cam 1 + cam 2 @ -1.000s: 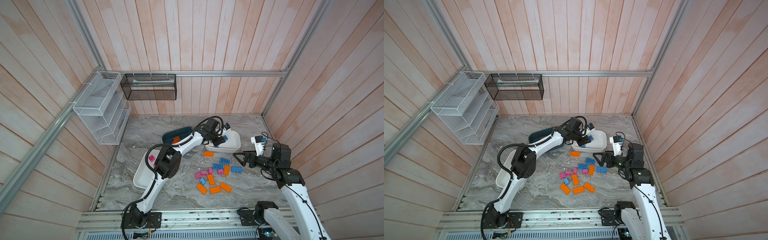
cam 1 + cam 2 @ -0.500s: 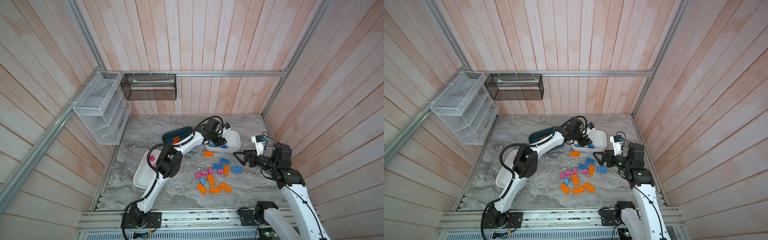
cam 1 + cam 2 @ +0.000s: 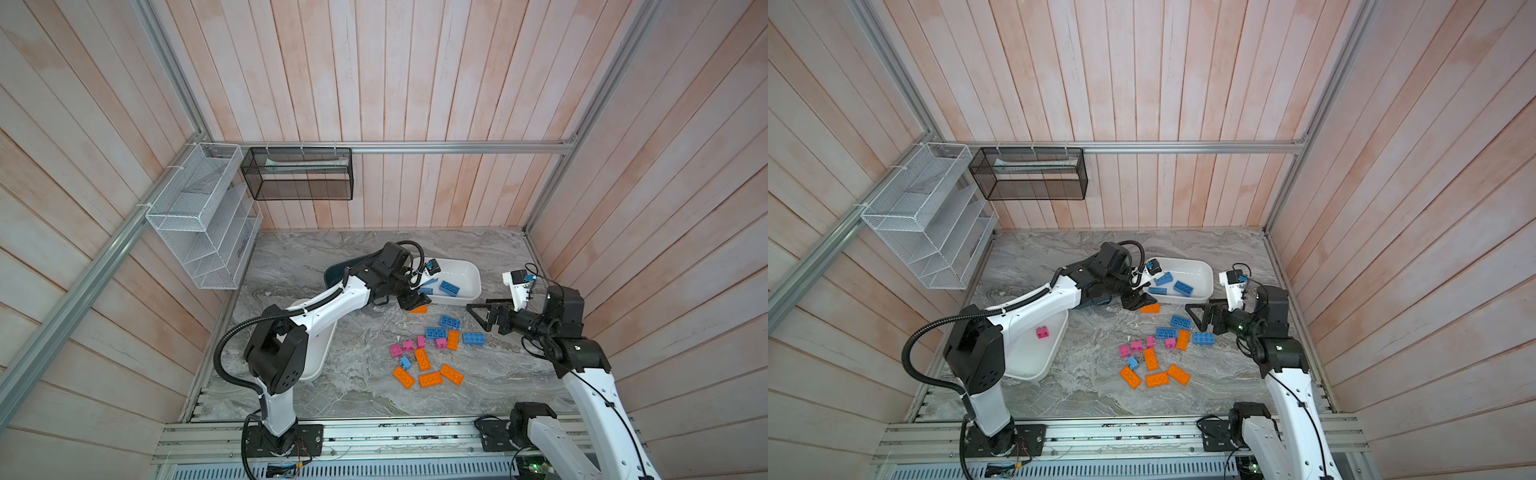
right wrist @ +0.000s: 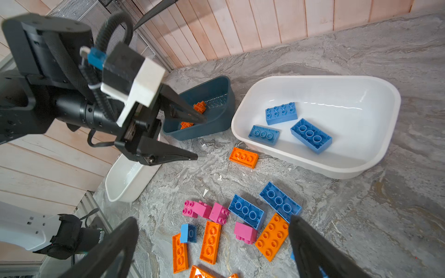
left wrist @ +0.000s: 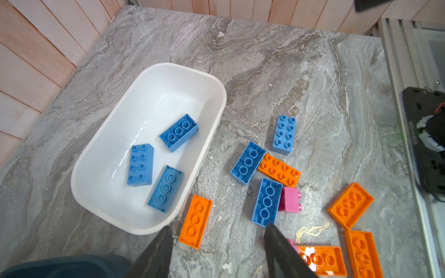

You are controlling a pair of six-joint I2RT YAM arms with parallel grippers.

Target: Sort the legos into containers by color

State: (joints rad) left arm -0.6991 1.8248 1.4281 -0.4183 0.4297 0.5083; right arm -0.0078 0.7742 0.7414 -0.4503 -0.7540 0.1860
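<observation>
First, at lower centre of both top views, the unsorted legos (image 3: pixel 428 353) lay loose on the table (image 3: pixel 332 386): orange pieces nearest, then pink and blue ones touching one another. To their right, the right end effector (image 3: pixel 478 318) hovered with its jaws wide apart and empty.

Farther up, the left end effector (image 4: pixel 200 138) hung with its jaws parted and holding nothing. It was over a single orange brick (image 3: pixel 419 309) lying just beside the wall of the white tub (image 3: pixel 467 297). That tub contained three blue bricks (image 5: pixel 140 164).

Behind it, partly hidden by the left arm in both top views, the dark teal tub (image 4: pixel 216 125) held orange pieces. The second white tub (image 3: pixel 1042 361), at left, held at least two pink bricks (image 3: pixel 1042 332).

Caution:
- The orange brick sat so close to the tub wall that a closing jaw could catch the rim and shove or tip the tub.
- Both arms reached toward the same area, so contact between them was possible.
- Bricks touching in the pile could be dragged along with the one gripped and land in the wrong container.
</observation>
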